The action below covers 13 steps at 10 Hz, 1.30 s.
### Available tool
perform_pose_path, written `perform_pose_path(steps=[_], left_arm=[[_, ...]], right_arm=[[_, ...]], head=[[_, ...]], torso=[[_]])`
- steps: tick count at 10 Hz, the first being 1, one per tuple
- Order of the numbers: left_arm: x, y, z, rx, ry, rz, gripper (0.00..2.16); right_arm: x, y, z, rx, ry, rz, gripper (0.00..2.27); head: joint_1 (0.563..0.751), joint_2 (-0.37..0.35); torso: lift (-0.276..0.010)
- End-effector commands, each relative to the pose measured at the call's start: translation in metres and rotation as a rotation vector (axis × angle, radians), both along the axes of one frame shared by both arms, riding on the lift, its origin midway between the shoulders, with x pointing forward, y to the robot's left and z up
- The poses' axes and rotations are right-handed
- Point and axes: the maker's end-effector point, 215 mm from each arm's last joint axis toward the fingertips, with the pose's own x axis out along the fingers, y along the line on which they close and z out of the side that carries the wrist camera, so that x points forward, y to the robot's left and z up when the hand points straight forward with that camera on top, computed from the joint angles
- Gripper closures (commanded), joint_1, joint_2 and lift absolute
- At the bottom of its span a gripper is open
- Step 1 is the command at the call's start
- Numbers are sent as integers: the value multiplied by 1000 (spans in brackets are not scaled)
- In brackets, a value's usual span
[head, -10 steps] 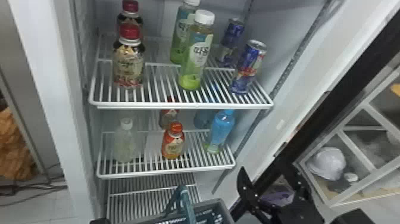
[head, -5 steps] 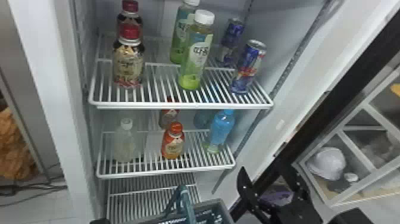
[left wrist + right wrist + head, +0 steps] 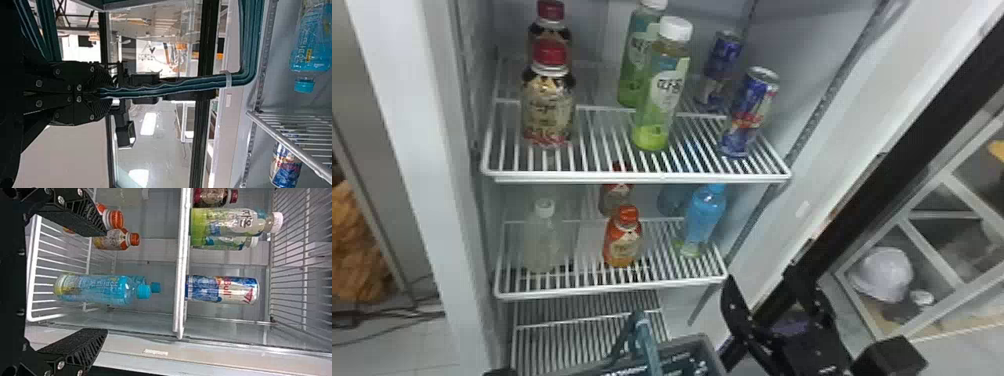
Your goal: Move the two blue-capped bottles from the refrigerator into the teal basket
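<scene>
On the lower wire shelf, at its right side, stands a blue-capped bottle (image 3: pixel 702 220), and a second blue-capped bottle (image 3: pixel 674 196) is behind it. My right gripper (image 3: pixel 761 286) is open below and right of them, holding nothing. From the right wrist view, the front bottle (image 3: pixel 100 290) lies beyond the spread fingers of that gripper (image 3: pixel 106 282), with the rear bottle's cap (image 3: pixel 156 287) just past it. A black part of my left gripper (image 3: pixel 499 372) shows at the bottom edge, left of the teal basket (image 3: pixel 704 345). In its wrist view, my left gripper (image 3: pixel 98 93) is shut on the basket handle (image 3: pixel 156 91).
An orange-capped bottle (image 3: pixel 623 237) and a clear white-capped bottle (image 3: pixel 543 237) share the lower shelf (image 3: pixel 612 288). The upper shelf (image 3: pixel 637 177) holds red-capped bottles, green bottles and cans. The refrigerator's side wall (image 3: pixel 837 135) rises right of the shelves.
My right gripper has shifted slightly up and left in the head view, closer to the lower shelf. Bottles and basket look unmoved.
</scene>
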Motion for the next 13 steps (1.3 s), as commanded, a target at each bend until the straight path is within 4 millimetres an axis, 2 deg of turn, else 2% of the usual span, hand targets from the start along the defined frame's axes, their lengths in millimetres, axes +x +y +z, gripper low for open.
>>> perform_pose_path(steps=[1,6,9,11,13], left_arm=[[1,1,0,-2,2,6,1154],[1,1,1,-6,5,8,1154],[1,2,0,-3,5,7,1154],[2,2,0,-4,5,10,1154],[3,2,0,-5,4,14,1154]], right_arm=[[7,1,-8,4,5,3,153],[33,0,-44,7,33,1,153],[59,-2,-66,0,32,1,153],[66,-2,-73,1,35,2,153],[76,6,-78,4,33,20,153]], head=[[695,-350],[695,-350],[695,-350],[695,-350],[695,-350]], torso=[[-136],[-136],[-136],[-136],[-136]])
